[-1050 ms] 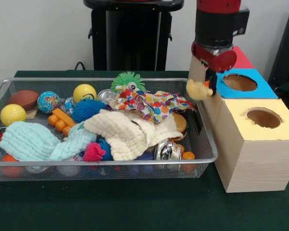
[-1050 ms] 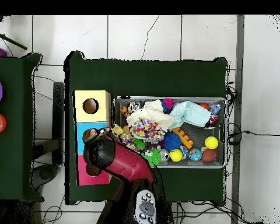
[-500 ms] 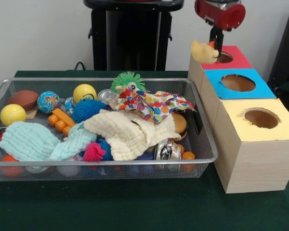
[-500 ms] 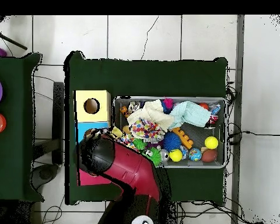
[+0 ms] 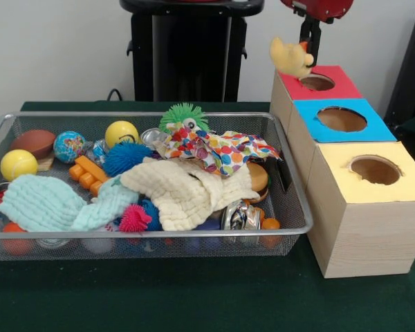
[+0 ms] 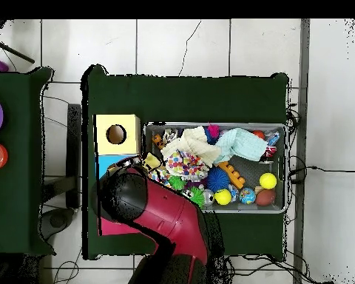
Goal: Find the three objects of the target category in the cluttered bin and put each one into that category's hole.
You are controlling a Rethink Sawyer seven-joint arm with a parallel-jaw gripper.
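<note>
Gripper (image 5: 306, 50) pinching a yellow plush toy (image 5: 289, 57) — held high in the air by the bin-side edge of the blue-topped box. Red-topped box behind that one, yellow-topped box (image 5: 377, 170) in line nearer the camera — wire bin (image 5: 290, 181) of clutter alongside.

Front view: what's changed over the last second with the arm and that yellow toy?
The gripper has lifted the yellow plush toy almost straight up, still by the bin-side edge of the blue-topped box, not yet dropped into a hole. It remains gripped. The wire basket and its clutter, and the yellow-topped box, have not moved.
</note>
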